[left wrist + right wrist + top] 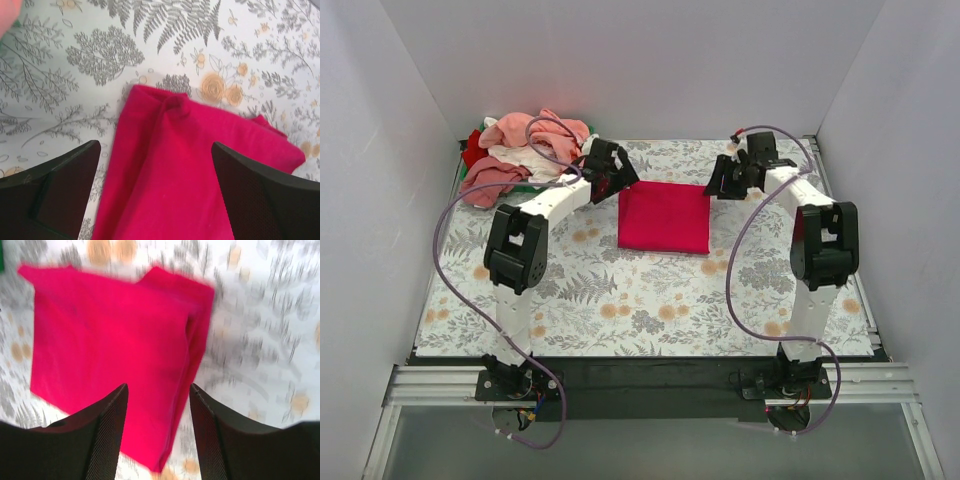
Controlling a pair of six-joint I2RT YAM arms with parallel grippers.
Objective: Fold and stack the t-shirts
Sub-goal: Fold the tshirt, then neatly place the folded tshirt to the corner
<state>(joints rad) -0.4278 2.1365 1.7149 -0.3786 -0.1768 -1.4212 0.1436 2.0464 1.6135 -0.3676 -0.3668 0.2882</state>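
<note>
Lying flat in the middle of the desk (620, 300), the bright pink-red shirt (664, 217) is a neat folded block. Its edges line up, w/ one small bump of cloth near a back corner, seen from the L wrist.

The L gripper (155, 150) hangs just over the back left corner of the shirt. Its fingers are spread wide & nothing sits between them; the cloth lies loose on the desk under it. The R gripper (157, 390) hangs near the back right corner. Its fingers are apart too, w/ a gap you can see the shirt through, so it pinches nothing. That view is blurry, so I can't tell if a finger brushes the cloth.

Why like this? I think each arm takes one back corner so the cloth stays straight when it is laid over, 1 arm per side. W/ both grippers spread & the shirt flat, this fold looks done.

At the back left of the desk is the pile of other shirts (525, 150), all bunched up: light pink, dusty pink, white & a bit of red. It sits well apart from the folded one, prob. so there is room to work in the middle.

So approx. one shirt is folded & the pile is not yet. Next job, I guess: smooth that bump, or go get another shirt.
</note>
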